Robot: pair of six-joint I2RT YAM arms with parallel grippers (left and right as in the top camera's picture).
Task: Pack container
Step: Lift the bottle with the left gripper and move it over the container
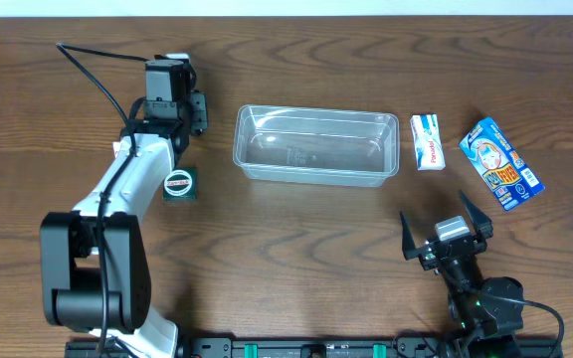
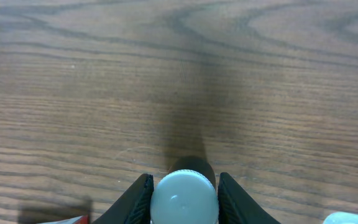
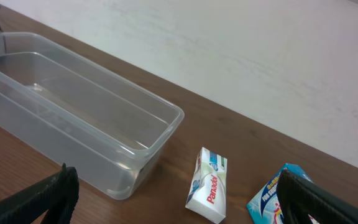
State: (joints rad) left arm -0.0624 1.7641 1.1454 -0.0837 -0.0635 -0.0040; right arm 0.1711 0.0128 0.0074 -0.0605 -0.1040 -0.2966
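Observation:
The clear plastic container (image 1: 316,175) lies empty in the middle of the table and also shows in the right wrist view (image 3: 169,113). My left gripper (image 2: 184,200) is shut on the white cap of a small dark bottle (image 2: 184,194). In the overhead view its fingers are hidden under the wrist (image 1: 170,97), left of the container. My right gripper (image 1: 434,207) is open and empty, in front of the container's right end. A white Panadol box (image 1: 427,141) and a blue box (image 1: 502,163) lie right of the container.
A small dark green item with a round white top (image 1: 179,185) stands beside the left arm's white link. In the right wrist view the Panadol box (image 3: 208,185) and the blue box (image 3: 267,202) lie between my open fingers. A pale wall runs behind the table.

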